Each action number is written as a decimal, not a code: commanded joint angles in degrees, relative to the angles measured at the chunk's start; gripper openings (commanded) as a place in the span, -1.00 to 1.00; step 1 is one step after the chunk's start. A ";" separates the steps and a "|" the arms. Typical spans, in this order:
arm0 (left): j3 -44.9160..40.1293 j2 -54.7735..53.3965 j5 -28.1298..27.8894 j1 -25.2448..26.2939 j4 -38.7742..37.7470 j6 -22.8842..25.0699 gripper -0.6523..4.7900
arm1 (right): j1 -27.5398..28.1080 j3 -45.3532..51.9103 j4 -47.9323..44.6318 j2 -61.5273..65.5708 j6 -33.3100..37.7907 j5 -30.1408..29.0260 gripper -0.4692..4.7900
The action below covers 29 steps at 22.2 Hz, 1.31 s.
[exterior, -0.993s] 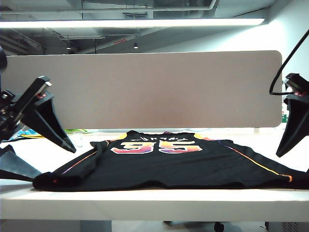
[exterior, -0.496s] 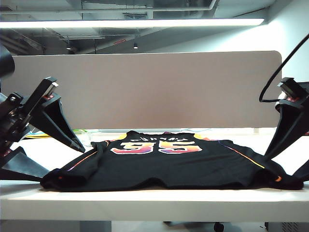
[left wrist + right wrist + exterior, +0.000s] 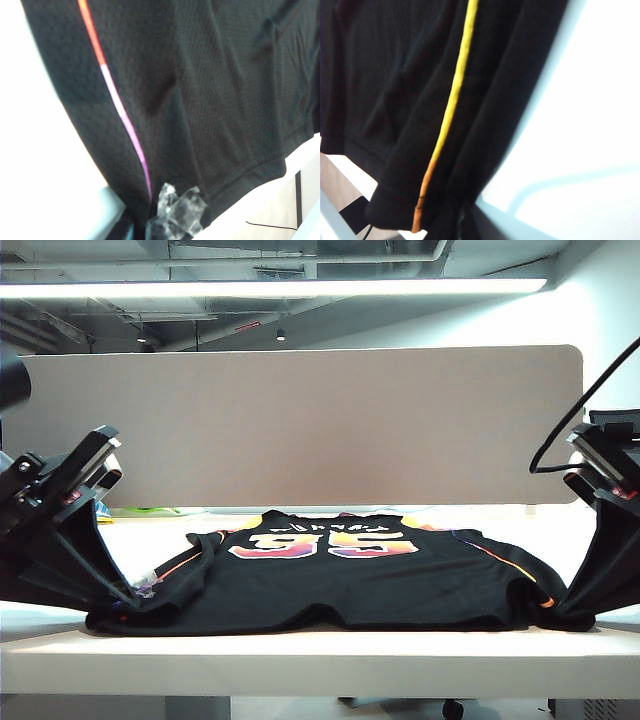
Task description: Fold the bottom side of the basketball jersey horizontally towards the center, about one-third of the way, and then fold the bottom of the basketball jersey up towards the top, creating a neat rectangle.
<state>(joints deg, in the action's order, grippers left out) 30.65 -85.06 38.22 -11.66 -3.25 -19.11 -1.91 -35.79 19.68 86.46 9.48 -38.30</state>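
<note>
Basketball jersey (image 3: 340, 585) lies flat on table (image 3: 320, 660), hem near. Left gripper (image 3: 135, 595) pinched shut on near left corner, right gripper (image 3: 560, 612) on near right corner. Should lift both together, keep hem straight, fold toward far side.

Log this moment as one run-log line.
left claw: shut on basketball jersey near-left hem corner | right claw: shut on near-right hem corner | fold: not started

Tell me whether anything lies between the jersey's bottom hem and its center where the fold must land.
Nothing visible does. The basketball jersey lies flat and bare on the table, with the left gripper and right gripper shut on its bottom corners.
</note>
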 commanded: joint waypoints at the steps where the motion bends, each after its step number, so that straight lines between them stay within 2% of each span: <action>1: -0.15 0.70 3.23 0.00 -2.97 0.48 -0.78 | -0.15 0.66 5.49 -1.97 -0.55 -0.20 -0.85; 7: -0.15 13.55 3.41 0.00 -17.64 0.92 -0.78 | -0.42 0.66 16.98 -17.77 -0.52 -0.28 -0.85; 11: -0.15 32.61 4.61 0.00 -29.55 1.11 -0.78 | -0.81 0.63 25.90 -32.70 -0.11 -0.24 -0.85; 14: -0.13 40.13 2.10 0.17 -27.43 -2.80 -0.78 | -0.79 0.59 24.65 -37.92 3.23 -0.15 -0.85; 16: -0.09 42.25 1.79 0.17 -22.14 -6.67 -0.78 | -0.76 0.39 20.37 -39.47 6.73 0.98 -0.85; 19: 0.22 38.75 -0.37 0.87 -11.61 -9.57 -0.78 | -0.70 -1.14 10.34 -36.54 11.13 2.38 -0.85; 22: 3.37 31.26 -4.52 2.21 -5.42 -9.73 -0.78 | 0.26 -5.20 1.75 -29.38 12.41 2.89 -0.85; 24: 9.70 21.64 -6.29 4.44 0.42 -7.80 -0.78 | 0.35 -12.52 -4.20 -18.99 13.14 4.15 -0.85; 29: 26.60 0.37 -6.82 6.21 2.89 -2.27 -0.78 | 0.33 -28.24 -10.23 2.14 12.79 4.13 -0.85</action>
<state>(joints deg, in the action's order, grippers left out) 54.50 -81.58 31.42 -5.87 -0.91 -23.79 -1.63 -61.87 12.23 86.13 22.28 -34.30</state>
